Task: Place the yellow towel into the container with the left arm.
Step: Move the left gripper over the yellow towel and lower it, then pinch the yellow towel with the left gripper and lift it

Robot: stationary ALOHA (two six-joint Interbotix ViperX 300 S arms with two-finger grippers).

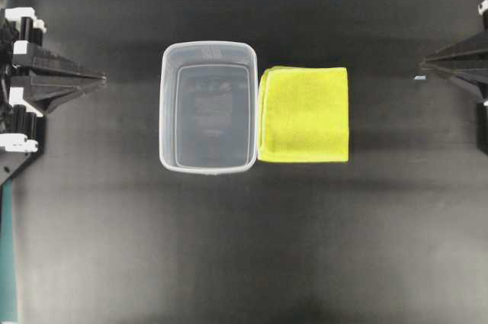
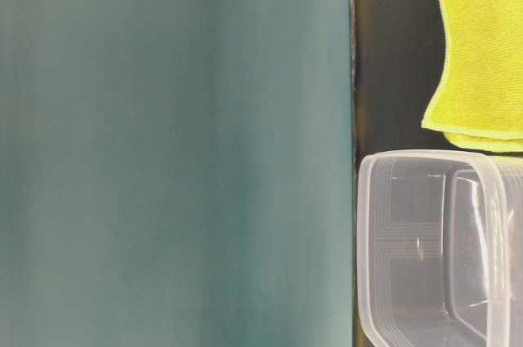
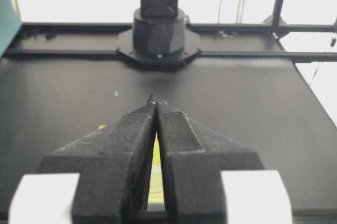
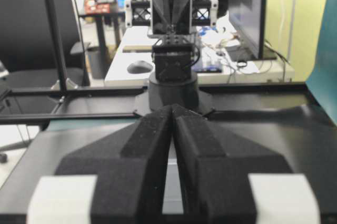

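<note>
The yellow towel [image 1: 305, 114] lies folded flat on the black table, its left edge touching the container [image 1: 169, 110], a clear empty tub at the table's middle. Both show in the table-level view, the towel [image 2: 482, 45] behind the container [image 2: 425, 241]. My left gripper [image 1: 103, 76] is at the left edge, shut and empty, pointing at the tub from well away. In the left wrist view its tips [image 3: 156, 101] meet, and a sliver of the towel [image 3: 156, 153] shows through the slit behind them. My right gripper [image 1: 422, 65] is at the right edge, shut and empty, tips together [image 4: 172, 108].
A teal panel [image 2: 172, 151] fills the left of the table-level view and edges the overhead view [image 1: 6, 263]. Each wrist view faces the opposite arm's base [image 3: 158, 29] [image 4: 172, 84]. A desk [image 4: 131, 60] and a chair [image 4: 23, 29] stand beyond the table.
</note>
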